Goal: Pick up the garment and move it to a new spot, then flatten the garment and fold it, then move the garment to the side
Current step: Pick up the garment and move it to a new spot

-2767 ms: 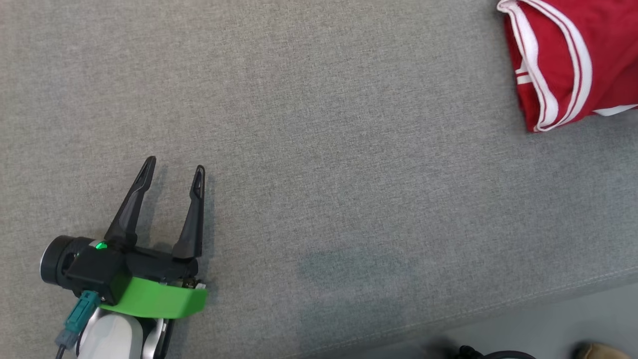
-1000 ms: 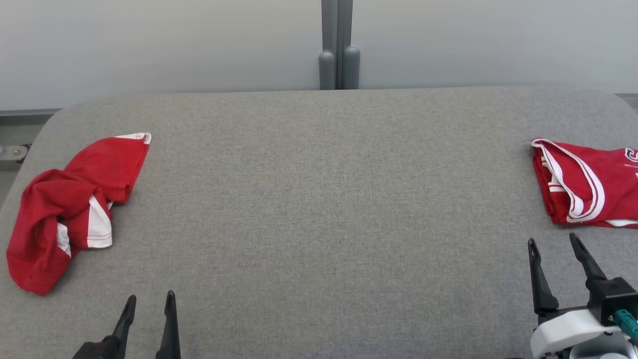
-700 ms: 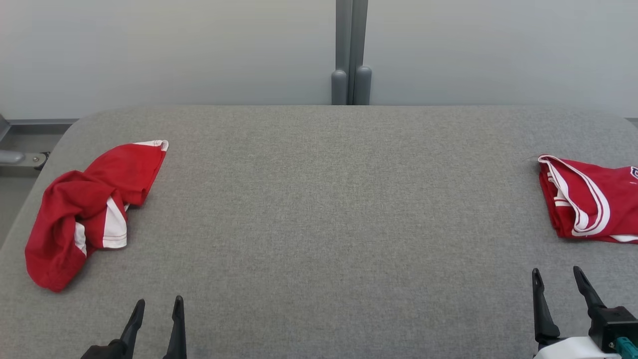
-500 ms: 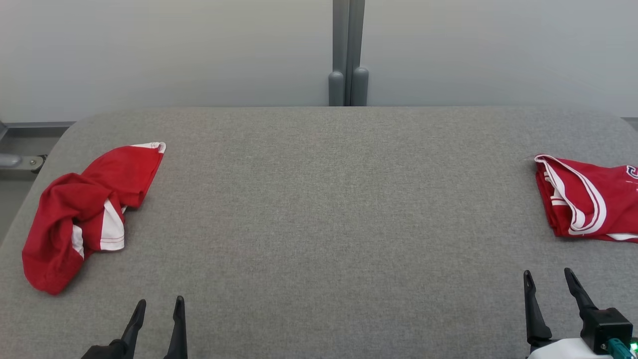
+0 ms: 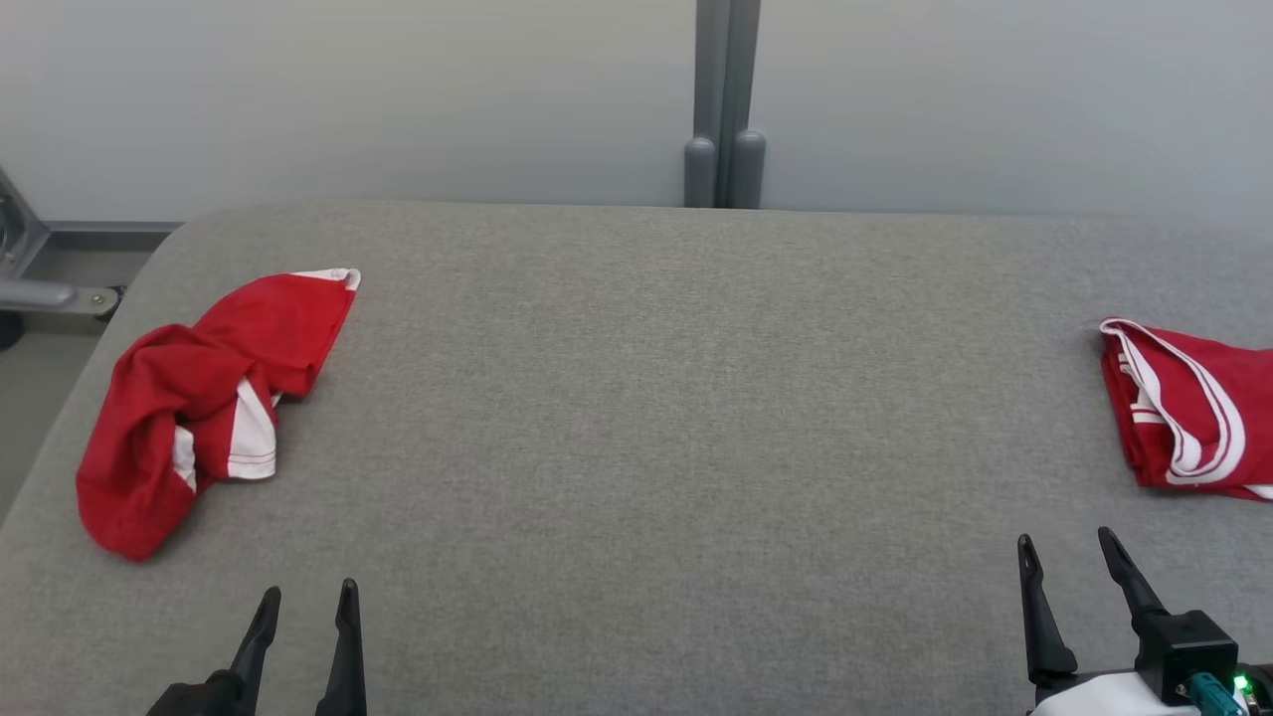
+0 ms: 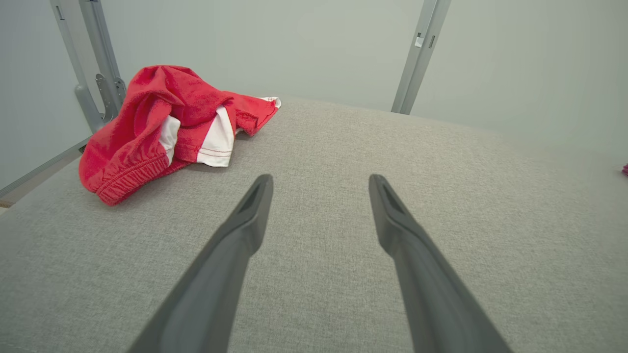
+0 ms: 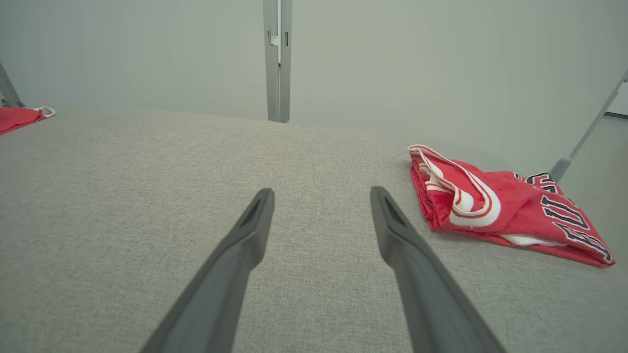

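Since half a second ago the whole head view has slid slightly rightward, which is the camera turning; both pieces of clothing lie where they lay.

The crumpled red garment (image 5: 199, 398) sits bunched near the left edge of the grey table (image 5: 646, 428), white side panels showing among its folds. In the left wrist view the same heap (image 6: 162, 122) shows an elastic waistband at its near end and lies ahead and to the left of the fingers. The folded red jersey (image 5: 1193, 408) rests flat at the far right of the table, its white-trimmed opening facing the middle; the right wrist view shows dark lettering on it (image 7: 505, 206).

The left gripper (image 5: 308, 589) hovers over bare cloth at the near edge, well apart from the crumpled garment, jaws spread and holding nothing (image 6: 320, 180). The right gripper (image 5: 1065, 538) is near the folded jersey without touching it, its jaws likewise spread and empty (image 7: 321, 192).

Nothing lies between either gripper and the clothing. Behind the table stands a pale wall (image 5: 348, 99) with a grey post (image 5: 723, 99) at its middle, and a metal frame (image 5: 40, 293) shows beyond the left corner.
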You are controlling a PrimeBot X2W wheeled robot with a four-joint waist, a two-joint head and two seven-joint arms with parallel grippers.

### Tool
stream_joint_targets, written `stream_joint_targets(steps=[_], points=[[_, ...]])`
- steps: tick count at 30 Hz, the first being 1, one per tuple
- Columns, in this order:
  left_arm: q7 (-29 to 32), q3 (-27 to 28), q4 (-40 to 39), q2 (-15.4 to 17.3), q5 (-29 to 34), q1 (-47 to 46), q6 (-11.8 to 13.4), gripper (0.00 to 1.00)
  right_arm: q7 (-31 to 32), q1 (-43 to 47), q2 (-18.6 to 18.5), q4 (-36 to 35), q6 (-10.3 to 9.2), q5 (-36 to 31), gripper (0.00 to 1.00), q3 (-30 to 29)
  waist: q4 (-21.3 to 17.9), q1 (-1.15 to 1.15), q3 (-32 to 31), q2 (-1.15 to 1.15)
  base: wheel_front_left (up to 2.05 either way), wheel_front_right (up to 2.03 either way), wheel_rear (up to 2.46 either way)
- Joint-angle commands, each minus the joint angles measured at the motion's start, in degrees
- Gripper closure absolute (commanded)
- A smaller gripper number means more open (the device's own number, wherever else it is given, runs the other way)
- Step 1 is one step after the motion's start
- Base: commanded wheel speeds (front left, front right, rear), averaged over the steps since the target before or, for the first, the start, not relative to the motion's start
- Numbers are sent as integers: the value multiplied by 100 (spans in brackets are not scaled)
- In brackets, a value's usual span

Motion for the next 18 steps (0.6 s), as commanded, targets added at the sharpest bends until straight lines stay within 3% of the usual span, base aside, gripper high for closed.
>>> stream_joint_targets(steps=[1, 8, 13, 18], points=[[-15, 71, -40, -22, 65, -25, -17, 0, -15, 83, -9, -56, -11, -41, 0, 38, 271, 0, -21, 0, 0, 0, 0], [-15, 291, -98, -120, 156, 144, -17, 0, -16, 45, -4, -5, -11, -11, 0, 394, 1431, 0, -149, 0, 0, 0, 0], [-15, 499, -139, -149, 171, 233, -17, 0, -16, -66, -41, 28, -11, 11, 0, 694, 1958, 0, -180, 0, 0, 0, 0], [-15, 818, -296, -253, 89, 251, -17, 0, -16, -474, -180, 121, -11, 55, 0, 1134, 2146, 0, 26, 0, 0, 0, 0]])
